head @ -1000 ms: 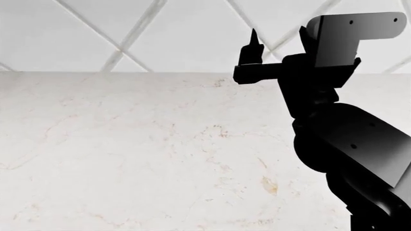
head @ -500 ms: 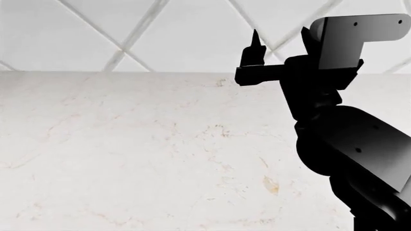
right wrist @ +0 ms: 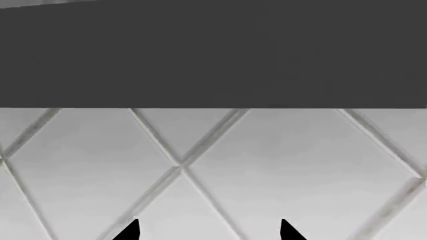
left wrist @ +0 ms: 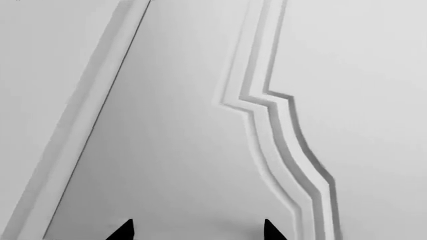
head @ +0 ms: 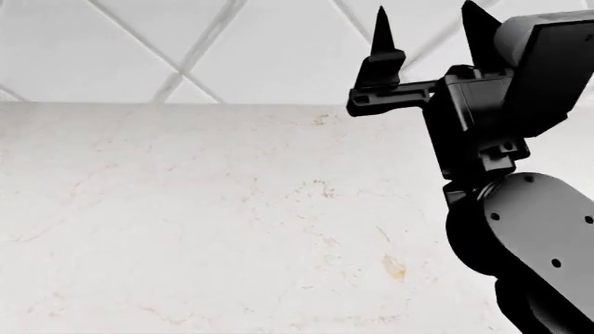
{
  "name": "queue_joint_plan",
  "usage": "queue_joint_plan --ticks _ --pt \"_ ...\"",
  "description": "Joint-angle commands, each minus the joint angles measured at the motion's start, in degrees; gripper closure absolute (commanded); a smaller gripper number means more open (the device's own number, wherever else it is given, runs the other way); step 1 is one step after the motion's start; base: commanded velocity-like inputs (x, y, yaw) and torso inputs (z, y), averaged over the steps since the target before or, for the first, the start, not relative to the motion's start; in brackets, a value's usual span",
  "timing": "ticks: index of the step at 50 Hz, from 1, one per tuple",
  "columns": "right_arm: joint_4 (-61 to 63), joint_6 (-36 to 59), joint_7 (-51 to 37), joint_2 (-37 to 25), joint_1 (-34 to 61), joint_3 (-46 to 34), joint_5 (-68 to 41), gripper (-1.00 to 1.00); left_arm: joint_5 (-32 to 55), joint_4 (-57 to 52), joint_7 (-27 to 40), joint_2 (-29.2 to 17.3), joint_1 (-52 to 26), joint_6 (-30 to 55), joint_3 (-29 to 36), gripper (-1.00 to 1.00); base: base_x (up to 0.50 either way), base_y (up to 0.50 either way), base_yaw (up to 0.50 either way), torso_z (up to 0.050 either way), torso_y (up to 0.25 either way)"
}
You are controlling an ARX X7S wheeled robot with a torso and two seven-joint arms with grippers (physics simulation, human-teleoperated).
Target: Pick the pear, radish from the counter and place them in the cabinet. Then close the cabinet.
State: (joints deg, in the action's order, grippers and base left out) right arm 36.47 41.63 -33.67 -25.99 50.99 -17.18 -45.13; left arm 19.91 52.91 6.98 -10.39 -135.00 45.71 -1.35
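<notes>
Rising at the three o'clock side of the head view, the black right arm [head: 519, 229] lifts its right gripper [head: 429, 35] up in front of the white wall of diamond-shaped tiles with pale grey grout lines [head: 121, 49]. Its two pointed black fingers [head: 382, 38] stand upright and well apart, with nothing between them, so the jaws are spread and hold nothing. Below the gripper, from nine o'clock across to the arm, lies the wide white marble-look counter with faint beige veins and specks [head: 186, 223]; its far edge meets the tiled wall along a straight line at about one third down the view. Neither the pear nor the radish can be seen in any view, so I cannot tell where they are. In the right wrist view, two black fingertips [right wrist: 130, 231] show at the six o'clock edge, set apart, facing the same tiled wall, with a flat dark grey band [right wrist: 213, 55] across the twelve o'clock half. In the left wrist view, the left gripper [left wrist: 197, 232] shows only two black fingertips at the six o'clock edge, also set apart and empty, facing a white panelled cabinet door with a stepped, curving raised moulding [left wrist: 173, 150].
</notes>
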Motion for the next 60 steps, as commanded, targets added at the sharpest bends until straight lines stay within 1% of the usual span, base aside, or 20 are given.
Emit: queue_joint_plan --ticks 1,3,5,10,14,25,28,33,39,43,46,52,55,60 --pt "5.38 -2.93 0.67 -1.51 -1.38 0.58 0.96 -1.00 25.38 12.70 -8.96 10.20 0.01 -1.47 -1.02 -1.00 0.00 0.00 0.00 0.000 0.000" --pt "5.73 -2.87 0.60 -1.70 -1.59 0.70 0.68 -1.00 26.66 13.31 -8.68 10.33 0.01 -2.29 0.78 -1.00 0.00 0.00 0.00 0.000 0.000" --pt "6.26 -2.72 0.36 -2.01 -1.71 1.15 0.14 -1.00 29.64 14.16 -8.21 10.36 0.01 -3.55 4.33 -1.00 0.00 0.00 0.00 0.000 0.000" --pt "7.18 -2.15 -0.24 -2.69 -1.92 2.07 -1.17 -1.00 41.22 15.78 -6.41 10.37 0.02 -7.15 18.32 -1.00 0.00 0.00 0.00 0.000 0.000" --pt "7.70 -1.09 -0.64 -2.85 -0.84 2.33 -2.58 -1.00 47.48 15.67 -5.14 10.38 0.01 -8.94 25.60 -1.00 0.00 -0.01 -0.01 0.000 0.000" --pt "7.59 -0.61 -0.75 -2.70 0.11 2.07 -3.32 -1.00 56.31 15.11 -3.73 10.38 0.01 -10.80 35.86 -1.00 0.00 0.00 -0.01 0.000 0.000" --pt "7.67 -0.70 -0.83 -2.85 -0.12 2.16 -3.34 -1.00 60.32 14.94 -3.65 10.38 0.01 -11.83 39.95 -1.00 0.00 0.00 0.00 0.000 0.000" --pt "7.62 -0.90 -0.75 -3.02 -0.41 2.06 -3.21 -1.00 69.30 14.67 -3.55 10.38 0.01 -14.37 48.97 -1.00 0.00 0.00 0.00 0.004 0.000" --pt "7.68 -1.11 -0.77 -3.20 -0.64 2.08 -3.17 -1.00 74.67 13.72 -3.18 10.38 0.01 -15.70 53.72 -1.00 0.00 0.00 0.00 0.004 0.000" --pt "7.69 -1.18 -0.82 -3.19 -0.65 2.02 -3.19 -1.00 73.70 13.44 -3.07 10.38 0.01 -15.41 52.61 -1.00 0.00 0.00 0.00 0.005 0.000" --pt "7.68 -1.09 -0.92 -3.12 -0.44 1.93 -3.30 -1.00 69.61 13.54 -2.98 10.38 0.01 -14.33 48.40 -1.00 0.00 0.00 0.00 0.008 0.000" --pt "7.57 -1.04 -1.04 -2.82 -0.24 1.43 -3.20 -1.00 53.93 13.07 -4.18 10.38 0.01 -10.46 35.19 -1.00 0.02 0.00 -0.01 0.005 0.000" --pt "7.49 -1.03 -1.09 -2.74 -0.18 1.27 -3.17 -1.00 45.97 11.65 -5.42 10.37 0.01 -8.56 30.23 -1.00 0.02 -0.01 -0.02 0.007 0.000" --pt "7.53 -1.05 -1.23 -2.70 -0.22 1.20 -3.27 -1.00 37.41 9.20 -6.13 10.37 0.01 -5.42 22.42 -1.00 0.01 -0.01 -0.01 0.002 0.000"
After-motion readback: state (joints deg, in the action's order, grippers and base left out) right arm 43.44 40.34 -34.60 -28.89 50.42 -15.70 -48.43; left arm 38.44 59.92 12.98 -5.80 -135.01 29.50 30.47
